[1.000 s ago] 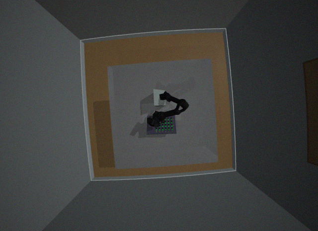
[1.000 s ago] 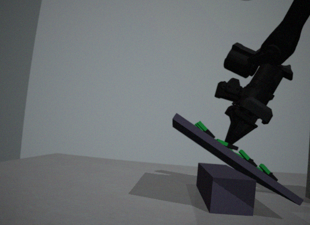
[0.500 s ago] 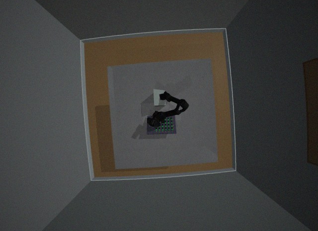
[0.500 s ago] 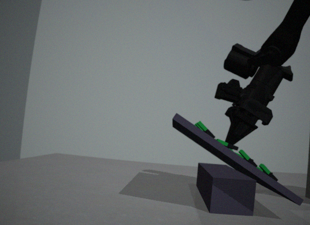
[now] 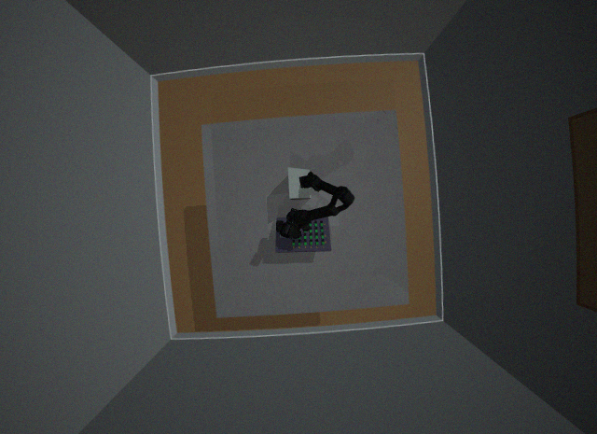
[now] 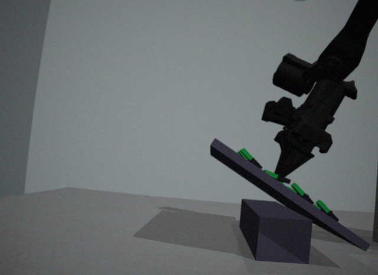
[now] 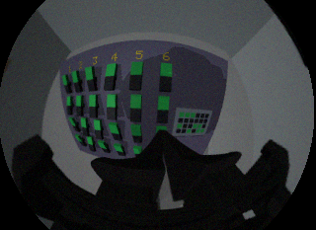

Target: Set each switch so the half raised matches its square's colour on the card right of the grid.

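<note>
The tilted purple panel (image 5: 284, 246) (image 6: 231, 159) (image 7: 197, 82) bears rows of green and dark switches, with column labels 1 to 6 along its far edge. The small card (image 7: 193, 122) lies right of column 6; its far row shows green on the left, dark on the right, and its lower rows are mixed. My gripper (image 6: 278, 174) (image 7: 161, 133) is shut and empty. Its tips are low at the panel, over column 6 in the wrist view, hiding most of a switch there. Contact cannot be told. The near-row switch of column 6 is hidden behind the fingers.
A purple support block (image 6: 248, 226) stands under the panel. A pale plate (image 5: 293, 183) lies beneath the arm's base. The arm (image 5: 344, 198) bends out to the right and back over the panel. The grey table area (image 5: 366, 275) has an orange-brown surround (image 5: 289, 91).
</note>
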`<action>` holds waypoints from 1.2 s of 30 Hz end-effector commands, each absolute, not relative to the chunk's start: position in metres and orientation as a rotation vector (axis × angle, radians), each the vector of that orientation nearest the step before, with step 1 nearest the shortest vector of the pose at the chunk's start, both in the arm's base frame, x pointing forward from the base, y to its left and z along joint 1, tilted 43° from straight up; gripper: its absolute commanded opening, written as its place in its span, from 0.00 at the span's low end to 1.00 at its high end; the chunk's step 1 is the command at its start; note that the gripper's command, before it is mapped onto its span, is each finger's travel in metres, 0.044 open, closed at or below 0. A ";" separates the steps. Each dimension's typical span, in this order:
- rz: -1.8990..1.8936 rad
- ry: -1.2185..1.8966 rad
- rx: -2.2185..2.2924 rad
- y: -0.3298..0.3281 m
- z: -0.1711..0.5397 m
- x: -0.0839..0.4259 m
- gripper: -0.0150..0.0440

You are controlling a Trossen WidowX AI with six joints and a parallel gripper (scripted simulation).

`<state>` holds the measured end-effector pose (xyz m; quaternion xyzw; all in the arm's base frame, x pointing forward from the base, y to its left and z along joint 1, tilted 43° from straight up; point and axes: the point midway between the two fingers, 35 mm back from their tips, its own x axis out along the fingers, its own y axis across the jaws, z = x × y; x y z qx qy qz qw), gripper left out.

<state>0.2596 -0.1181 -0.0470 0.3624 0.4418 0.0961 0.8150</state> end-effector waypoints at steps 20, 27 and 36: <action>0.205 0.943 0.778 -0.116 -0.049 0.261 0.25; 0.205 0.943 0.778 -0.115 -0.050 0.262 0.25; 0.205 0.943 0.778 -0.115 -0.051 0.262 0.25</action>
